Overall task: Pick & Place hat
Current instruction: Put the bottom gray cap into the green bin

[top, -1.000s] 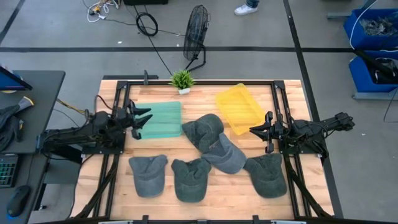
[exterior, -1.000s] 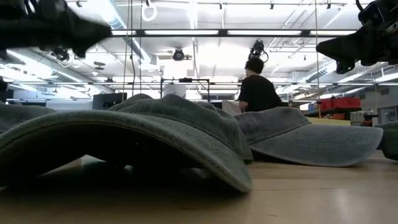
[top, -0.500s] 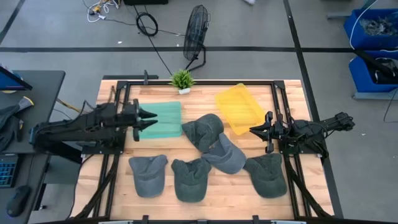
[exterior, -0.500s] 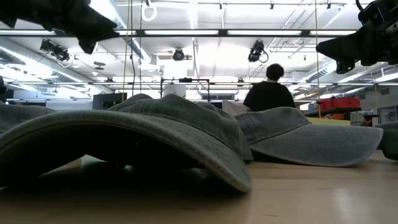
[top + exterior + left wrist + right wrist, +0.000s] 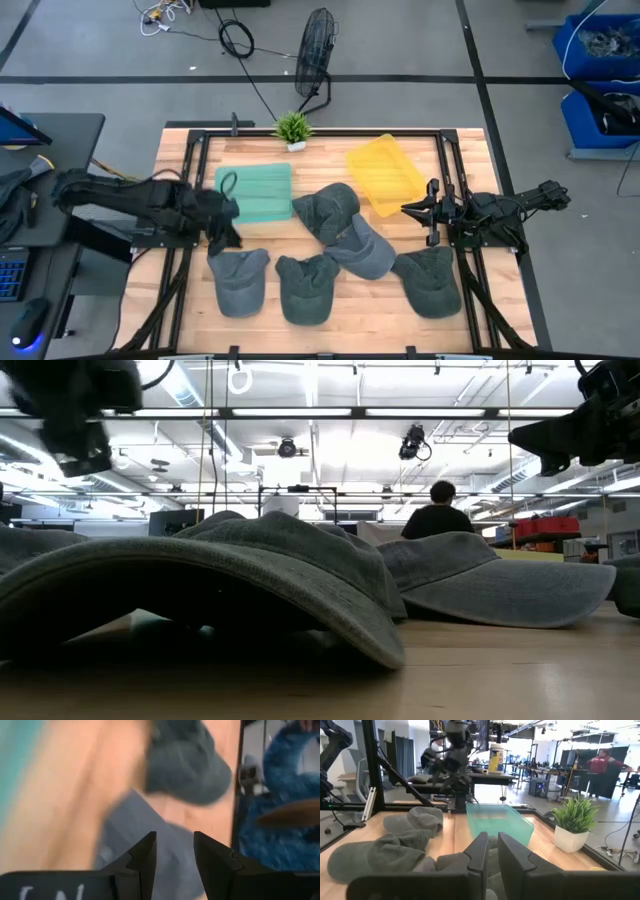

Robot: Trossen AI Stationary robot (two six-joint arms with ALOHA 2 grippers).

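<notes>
Several grey-green hats lie flat on the wooden table (image 5: 330,320): one at the near left (image 5: 238,280), one beside it (image 5: 305,288), two overlapping in the middle (image 5: 345,230), and one at the near right (image 5: 430,280). My left gripper (image 5: 225,238) hangs open just beyond the far edge of the near-left hat (image 5: 135,835), pointing down at a slant and touching nothing. In the low view it shows blurred at the top left (image 5: 75,430). My right gripper (image 5: 410,208) waits level at the right with a narrow gap between its fingers (image 5: 492,852).
A green tray (image 5: 255,193) sits at the far left and a yellow tray (image 5: 385,175) at the far right. A small potted plant (image 5: 292,128) stands at the far edge. Black frame rails run along both sides. A person (image 5: 440,515) is in the room beyond.
My left gripper has swung from level over the green tray's left edge toward the table's near edge. It has tipped downward and rolled, and now hangs by the near-left hat. The hats have not moved.
</notes>
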